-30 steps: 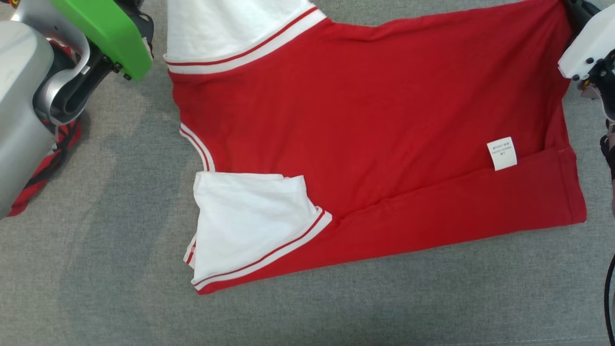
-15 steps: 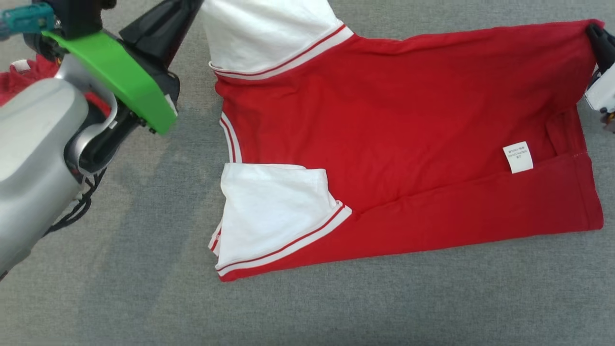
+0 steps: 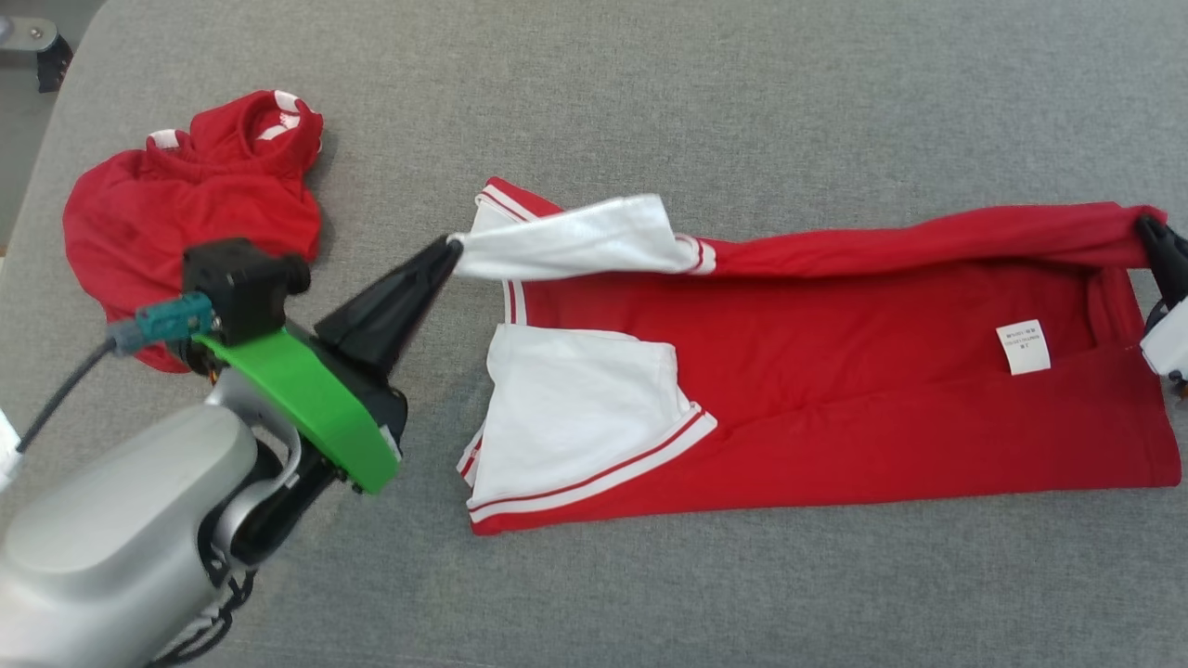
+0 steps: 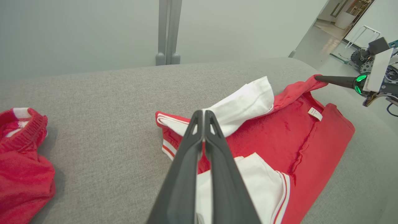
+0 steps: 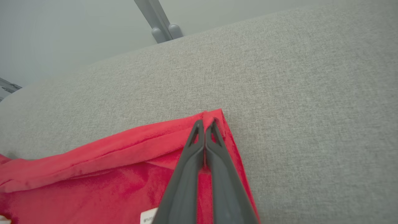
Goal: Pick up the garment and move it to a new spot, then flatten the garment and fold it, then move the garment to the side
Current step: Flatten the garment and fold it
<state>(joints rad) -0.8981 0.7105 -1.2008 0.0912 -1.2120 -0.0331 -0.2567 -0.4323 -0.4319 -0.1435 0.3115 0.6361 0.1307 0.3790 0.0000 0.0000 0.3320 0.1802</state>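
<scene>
The garment (image 3: 835,390) is lying across the middle and right of the grey cloth-covered table (image 3: 742,93), its far edge hanging raised between the two grippers. The left gripper (image 3: 452,246) is pinching the far white sleeve (image 3: 575,243) at its left end, jaws pressed together on the cloth. The right gripper (image 3: 1143,227) is gripping the garment's far right red corner, jaws closed on it. The near white sleeve (image 3: 575,417) is lying folded over the red body; a white tag (image 3: 1023,347) is showing near the right end. Another red garment (image 3: 186,213) is lying crumpled at the far left.
</scene>
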